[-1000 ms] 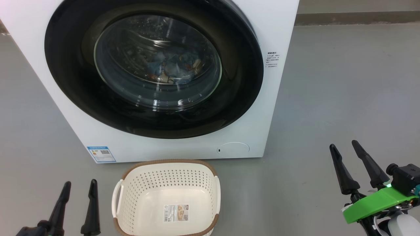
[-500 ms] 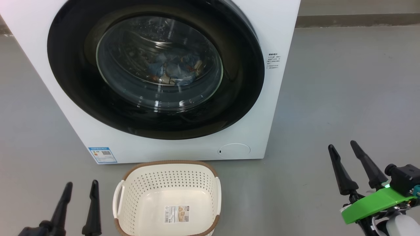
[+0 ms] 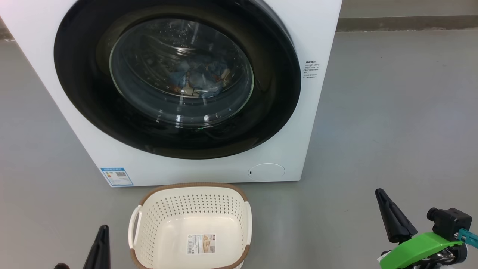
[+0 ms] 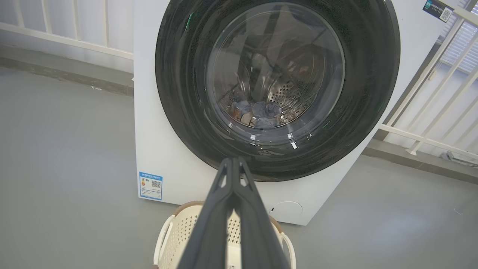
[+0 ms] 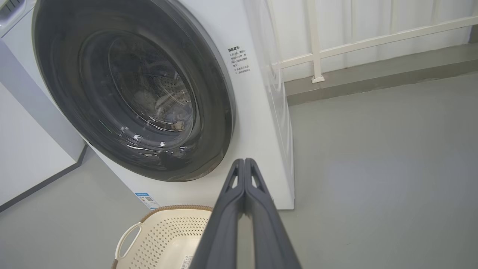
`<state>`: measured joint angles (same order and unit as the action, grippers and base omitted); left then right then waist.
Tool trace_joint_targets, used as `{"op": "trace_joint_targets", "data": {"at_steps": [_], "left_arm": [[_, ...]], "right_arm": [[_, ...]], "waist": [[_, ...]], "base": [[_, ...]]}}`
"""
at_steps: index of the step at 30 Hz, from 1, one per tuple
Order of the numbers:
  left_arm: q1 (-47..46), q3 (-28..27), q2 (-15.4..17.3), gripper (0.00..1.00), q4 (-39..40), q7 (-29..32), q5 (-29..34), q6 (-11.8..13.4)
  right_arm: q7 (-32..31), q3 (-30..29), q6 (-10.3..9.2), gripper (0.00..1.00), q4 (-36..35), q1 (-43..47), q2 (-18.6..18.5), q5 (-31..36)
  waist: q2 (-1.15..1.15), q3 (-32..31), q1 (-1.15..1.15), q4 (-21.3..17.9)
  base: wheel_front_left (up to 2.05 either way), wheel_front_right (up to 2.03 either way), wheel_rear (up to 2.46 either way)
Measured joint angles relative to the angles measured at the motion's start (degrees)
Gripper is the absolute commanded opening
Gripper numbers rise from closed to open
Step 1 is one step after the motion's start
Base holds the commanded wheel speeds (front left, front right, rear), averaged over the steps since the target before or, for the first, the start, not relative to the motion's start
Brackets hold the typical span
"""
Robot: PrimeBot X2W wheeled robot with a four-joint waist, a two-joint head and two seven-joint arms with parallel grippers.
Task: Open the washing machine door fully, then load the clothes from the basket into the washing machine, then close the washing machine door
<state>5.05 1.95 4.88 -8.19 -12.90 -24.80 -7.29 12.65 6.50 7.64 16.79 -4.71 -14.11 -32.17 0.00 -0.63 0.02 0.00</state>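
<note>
The white washing machine [image 3: 321,37] stands on the grey floor with its black-rimmed round door [image 3: 276,112] flat against the front. Behind the glass bowl, light blue clothes [image 3: 198,80] lie in the steel drum, also seen through the glass as clothes [image 4: 257,112]. The cream basket [image 3: 194,201] sits on the floor before the machine, holding only its paper label. My left gripper [image 3: 101,229] is at the lower left beside the basket, fingers pressed together, shut on nothing [image 4: 233,161]. My right gripper [image 3: 381,194] is at the lower right, shut on nothing [image 5: 244,161].
A white railing [image 5: 336,48] and a low kerb run behind the machine on the right. A white wall or cabinet [image 5: 22,149] stands at the machine's other side. Open grey floor [image 3: 392,112] stretches right of the machine.
Both grippers have gone from open to shut and dropped lower in the head view. The door, clothes and basket have not moved.
</note>
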Motion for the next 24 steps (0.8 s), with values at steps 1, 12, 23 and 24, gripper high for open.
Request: {"op": "trace_joint_targets", "data": {"at_steps": [1,12,23,24], "left_arm": [[-0.01,-0.03,0.0,0.0,-0.07,0.31,-0.44,0.0],[-0.51,-0.37,-0.02,0.0,-0.93,1.83,-7.05,0.0],[-0.98,-0.89,-0.07,0.0,-1.44,3.56,-13.52,0.0],[-0.98,-0.96,-0.07,0.0,-1.52,3.82,-14.05,0.0]], "right_arm": [[-0.08,-0.04,0.0,0.0,0.0,0.0,0.11,-0.45],[-1.98,-1.63,0.0,0.0,-0.01,0.0,1.32,-5.97],[-3.69,-2.67,0.0,0.0,-0.05,0.0,2.24,-11.54],[-3.85,-2.94,0.0,0.0,-0.05,0.0,2.36,-11.9]], "waist": [[0.0,0.03,0.0,0.0],[0.0,0.13,0.0,0.0],[0.0,0.19,-0.01,0.0],[0.0,0.19,-0.01,0.0]], "base": [[0.0,0.0,0.0],[0.0,0.0,0.0],[0.0,0.0,0.0],[0.0,0.0,0.0]]}}
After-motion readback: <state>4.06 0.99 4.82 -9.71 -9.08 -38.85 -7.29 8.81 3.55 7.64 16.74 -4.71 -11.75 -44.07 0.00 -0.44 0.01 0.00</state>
